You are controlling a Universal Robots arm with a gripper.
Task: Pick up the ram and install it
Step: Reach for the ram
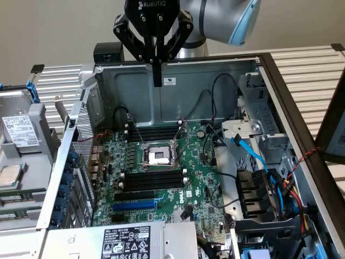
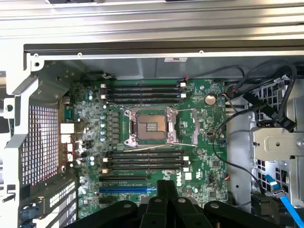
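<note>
Gripper (image 1: 157, 81), marked ROBOTIQ: fingers pressed together with nothing visible between them, hanging above the motherboard in the open computer case (image 1: 215, 70).

Motherboard (image 1: 161, 178), green, Dell logo: empty CPU socket (image 2: 151, 127) flanked by black memory slots (image 2: 142, 159), all vacant; blue expansion slot (image 2: 127, 189) nearby.

Ram (image 1: 13, 215): apparently the thin green strip outside the case at the exterior view's left edge, below a labelled hard drive (image 1: 21, 132). Identification uncertain.

Power supply (image 1: 135, 240): white label, print unreadable.
</note>
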